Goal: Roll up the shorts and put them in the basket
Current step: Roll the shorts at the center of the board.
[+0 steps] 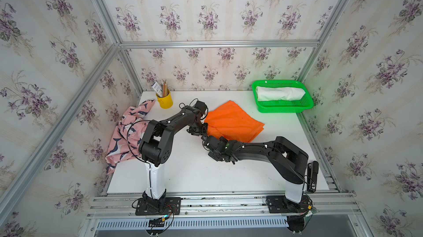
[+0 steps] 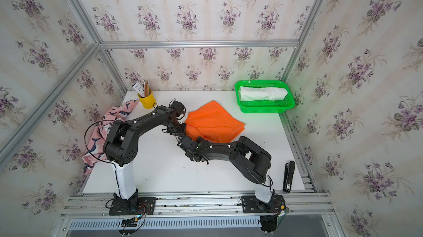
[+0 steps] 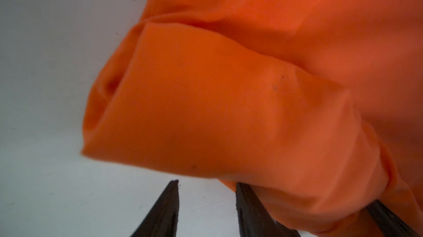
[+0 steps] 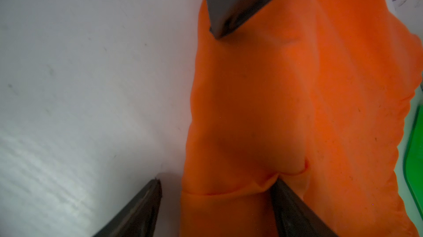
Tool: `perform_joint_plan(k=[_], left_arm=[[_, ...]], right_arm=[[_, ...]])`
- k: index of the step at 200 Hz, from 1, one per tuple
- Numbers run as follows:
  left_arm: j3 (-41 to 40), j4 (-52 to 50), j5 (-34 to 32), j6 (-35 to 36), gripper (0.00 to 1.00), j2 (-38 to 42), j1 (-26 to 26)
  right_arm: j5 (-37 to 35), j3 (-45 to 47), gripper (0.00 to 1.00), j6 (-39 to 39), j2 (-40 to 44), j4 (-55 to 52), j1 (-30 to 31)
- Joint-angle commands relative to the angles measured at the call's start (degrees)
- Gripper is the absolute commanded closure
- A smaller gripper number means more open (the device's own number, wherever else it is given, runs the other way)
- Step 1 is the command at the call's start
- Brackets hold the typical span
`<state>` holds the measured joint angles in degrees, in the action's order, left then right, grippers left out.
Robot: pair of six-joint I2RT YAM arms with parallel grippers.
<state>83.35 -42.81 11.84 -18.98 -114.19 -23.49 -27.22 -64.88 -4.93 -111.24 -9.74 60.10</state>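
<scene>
Orange shorts [image 1: 233, 121] lie folded flat at mid-table [image 1: 194, 174], with their left edge right at both of your grippers.

Your left gripper [image 3: 207, 183] is part open. Bare table shows between its fingers, and a turned-over fold of the orange cloth drapes across one finger. It grips nothing.

Your right gripper [image 4: 217, 179] is spread wide at the same edge. One finger is over bare table and the other touches the cloth's hem. Nothing is clamped.

White shorts [image 1: 279, 93] lie rolled in the green basket [image 1: 283, 109] at the far right corner. Pink whale shorts [image 1: 128, 132] lie crumpled at the table's left edge, partly hidden behind your left arm [image 1: 169, 121].

Writing: the stapler [image 2: 288, 174] label and the card [image 1: 156, 86] in the yellow cup [image 1: 164, 101] carry print too small to read.
</scene>
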Motion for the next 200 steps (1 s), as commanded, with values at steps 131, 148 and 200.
perform_joint_plan(k=[131, 148, 200], left_arm=[[-1.95, -10.80, -2.67, 1.88, 0.51, 19.36, 2.57], [-2.25, -12.20, -1.84, 2.03, 0.50, 21.03, 2.57], [-2.69, -13.07, 1.73, 2.88, 0.48, 19.67, 1.66]], right_arm=[[62.83, 1.27, 0.99, 18.61, 9.59, -4.16, -5.97], [70.30, 5.07, 0.99, 24.25, 10.51, 3.08, -9.23], [77.55, 10.71, 0.95, 29.88, 4.03, 12.81, -20.39]])
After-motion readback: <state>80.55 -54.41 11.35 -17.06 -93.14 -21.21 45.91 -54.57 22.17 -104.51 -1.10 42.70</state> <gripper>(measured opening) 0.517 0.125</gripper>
